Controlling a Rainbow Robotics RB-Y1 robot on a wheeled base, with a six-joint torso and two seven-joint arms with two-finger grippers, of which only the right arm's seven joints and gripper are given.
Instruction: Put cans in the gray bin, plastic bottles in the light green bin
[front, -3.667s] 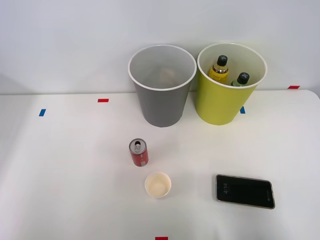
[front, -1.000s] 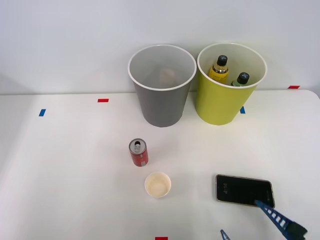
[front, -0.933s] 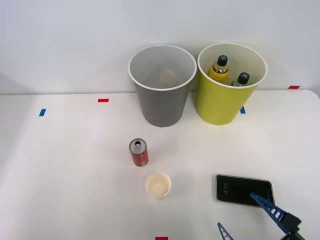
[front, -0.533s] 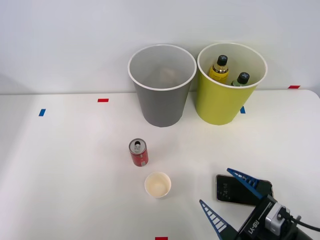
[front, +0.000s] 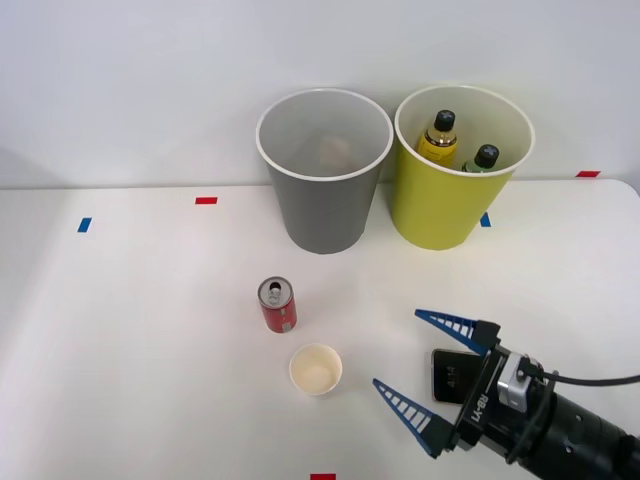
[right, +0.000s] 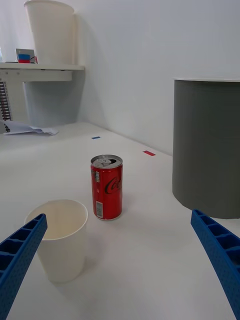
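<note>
Phone (front: 452, 372) mostly behind the pincer (front: 420, 364), bottles (front: 438, 138) hidden below shoulders by green bin (front: 440, 205), gray bin (right: 206, 150) cut off at edge of wrist view

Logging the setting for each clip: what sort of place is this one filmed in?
Most likely an indoor lab or test room set up for a sorting trial. A plain white table carries small red and blue tape markers, and a gray bin and a light green bin stand against a bare white wall.
</note>
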